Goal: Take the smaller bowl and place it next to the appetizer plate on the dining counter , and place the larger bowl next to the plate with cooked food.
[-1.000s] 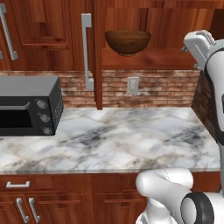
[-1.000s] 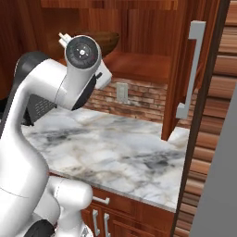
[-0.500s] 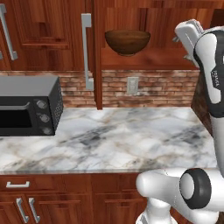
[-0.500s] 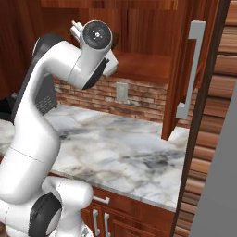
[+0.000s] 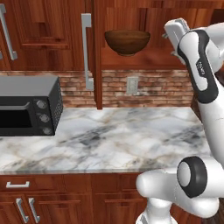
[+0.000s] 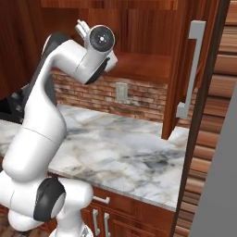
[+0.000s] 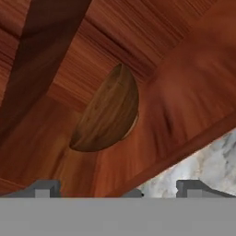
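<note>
1. The larger bowl (image 5: 127, 41), dark brown wood, sits on the shelf of the open wall cabinet (image 5: 144, 61) above the marble counter (image 5: 113, 135).
2. The gripper (image 7: 119, 190) is raised near the shelf, to the bowl's right, fingers spread wide and holding nothing.
3. A black microwave (image 5: 27, 106) stands at the counter's left end.

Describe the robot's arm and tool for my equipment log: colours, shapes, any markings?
The arm is glossy white, built of rounded tubular links, with dark grey bands and round dark joint caps. A black strip on the upper link carries small pale lettering, too small to read. The tool ends in two small, blocky dark grey fingertips. No loose cables show.
</note>
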